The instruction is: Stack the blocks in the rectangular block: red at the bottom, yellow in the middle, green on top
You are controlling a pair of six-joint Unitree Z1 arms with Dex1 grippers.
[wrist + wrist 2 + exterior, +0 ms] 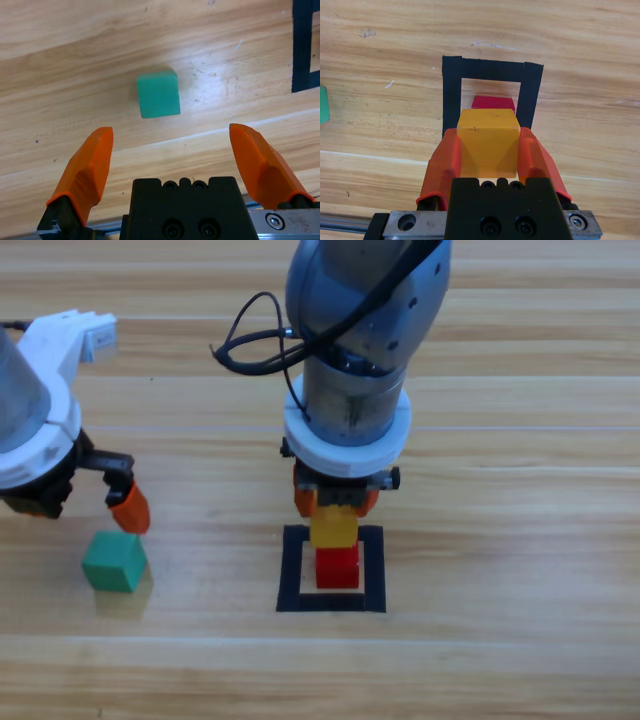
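This looks like a robotics lab bench, though little beyond the tabletop shows. A pale wooden table (520, 660) carries a square of black tape (291, 570) marked out as a target, plain coloured cubes serve as test pieces, and grey robot arms work over it.

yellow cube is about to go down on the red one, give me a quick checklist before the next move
1. Right gripper holds the yellow cube firmly between its fingers: ok.
2. Red cube sits inside the black tape square: ok.
3. Yellow cube lined up over the red cube: roughly, by the high view; exact alignment cannot tell.
4. Yellow cube already resting on red: cannot tell.
5. Green cube on the table, clear of the square: ok.
6. Left gripper open, aimed at the green cube, away from the stack: ok.
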